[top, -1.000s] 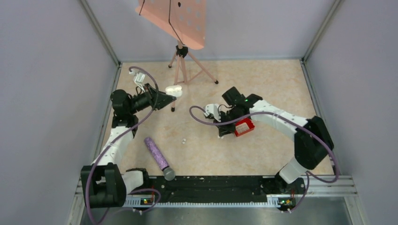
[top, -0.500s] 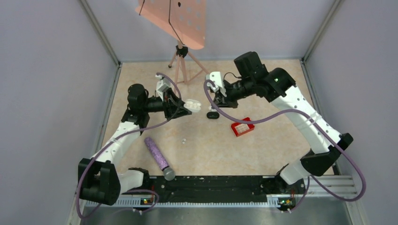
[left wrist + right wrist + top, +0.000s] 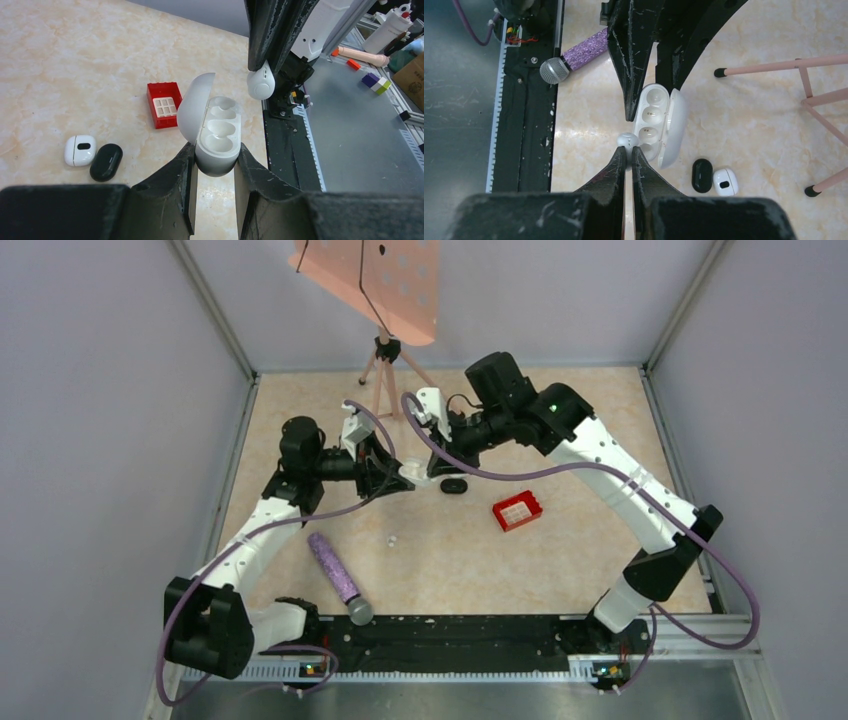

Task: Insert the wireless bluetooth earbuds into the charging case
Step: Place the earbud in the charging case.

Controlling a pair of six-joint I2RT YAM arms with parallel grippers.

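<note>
Left tool (image 3: pixel 215 150): clamped on the open charging case (image 3: pixel 218 137).
Right tool (image 3: pixel 628 150): pinching one earbud (image 3: pixel 627 140).
Relation: earbud just beside the case's end well, not over it.

A robot test cell in a lab is shown: a marble-patterned desk (image 3: pixel 560 570) is boxed in by plain grey walls (image 3: pixel 100 440) held in metal posts (image 3: pixel 215 310), the left arm (image 3: pixel 250 535) and the right arm (image 3: pixel 620 475) are bolted to a black rail (image 3: pixel 460 630) at its near edge, and a pink music stand (image 3: pixel 385 280) is stood at the back
</note>
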